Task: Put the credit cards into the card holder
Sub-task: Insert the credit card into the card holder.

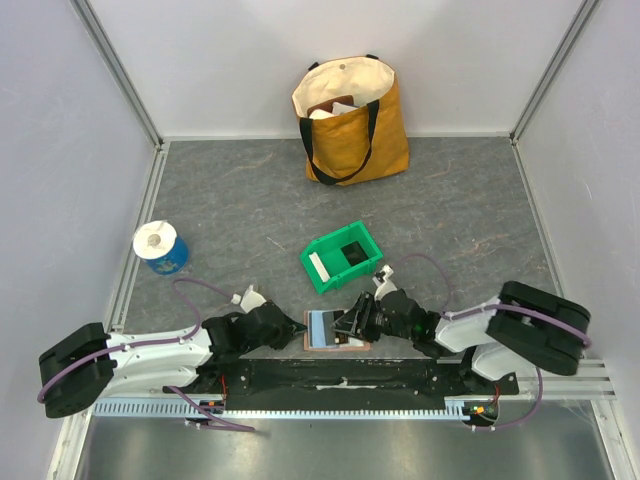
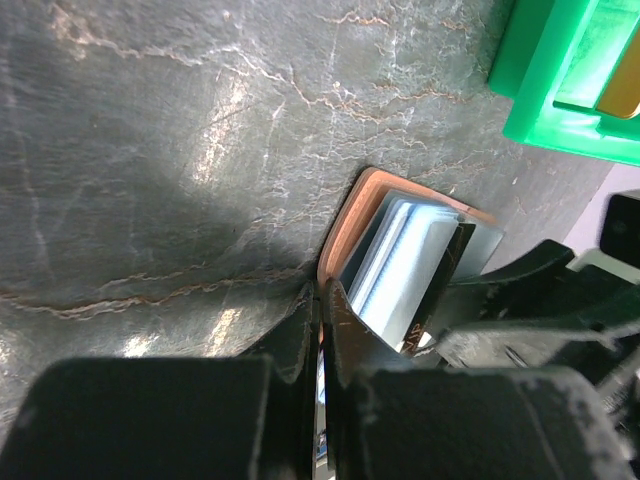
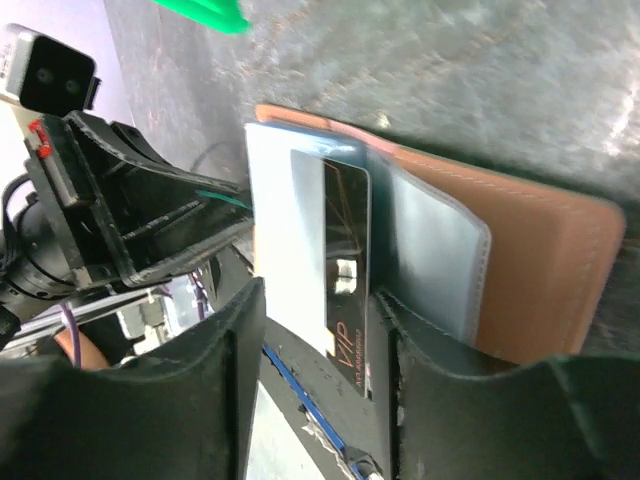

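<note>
- We see the card holder [image 1: 322, 328] lying open on the surface [image 1: 240, 200].
- Our left gripper [image 2: 322, 310] is clenched on its edge.
- Our right gripper [image 3: 320, 340] straddles the dark card [image 3: 347, 260], which sits at a pocket; we cannot tell whether it grips.

The card holder [image 1: 322, 328] lies between the left hand [image 1: 294, 330] and right hand [image 1: 351, 325] (bin [image 1: 345, 280] behind it).
</note>
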### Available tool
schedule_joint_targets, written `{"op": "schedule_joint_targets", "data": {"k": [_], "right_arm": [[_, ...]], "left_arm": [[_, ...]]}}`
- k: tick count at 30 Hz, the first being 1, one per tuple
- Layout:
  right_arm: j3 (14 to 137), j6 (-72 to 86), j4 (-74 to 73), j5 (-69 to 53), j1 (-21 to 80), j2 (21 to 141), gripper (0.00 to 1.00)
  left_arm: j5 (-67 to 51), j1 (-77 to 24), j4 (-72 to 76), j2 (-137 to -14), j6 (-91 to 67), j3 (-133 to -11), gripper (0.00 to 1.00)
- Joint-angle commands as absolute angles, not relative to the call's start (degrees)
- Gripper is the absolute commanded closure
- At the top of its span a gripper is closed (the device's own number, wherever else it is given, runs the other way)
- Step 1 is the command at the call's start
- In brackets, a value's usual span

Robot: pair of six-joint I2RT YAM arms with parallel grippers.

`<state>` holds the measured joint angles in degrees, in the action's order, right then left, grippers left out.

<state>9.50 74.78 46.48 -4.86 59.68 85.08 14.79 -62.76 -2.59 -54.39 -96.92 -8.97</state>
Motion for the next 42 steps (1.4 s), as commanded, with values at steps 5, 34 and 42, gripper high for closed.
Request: {"op": "schedule_joint_targets", "data": {"k": [5,34,42], "right_arm": [[18.5,65.2,13.5,6.4,60.6,72.6,0.35],[29.7,62.0,12.7,5.0,67.3,78.0,0.88],[33.0,63.1,7.1,1.8,67.3,79.5,0.7]], "left_arm": [[16.6,-63.1,-11.7,-55.2,-96.8,-5.4,0.98],[16.7,-63.1,-12.2,-54.5,-96.5,-5.6,0.98],[16.9,-63.1,-12.8,-53.8,-96.9,-5.5,0.98]]}}
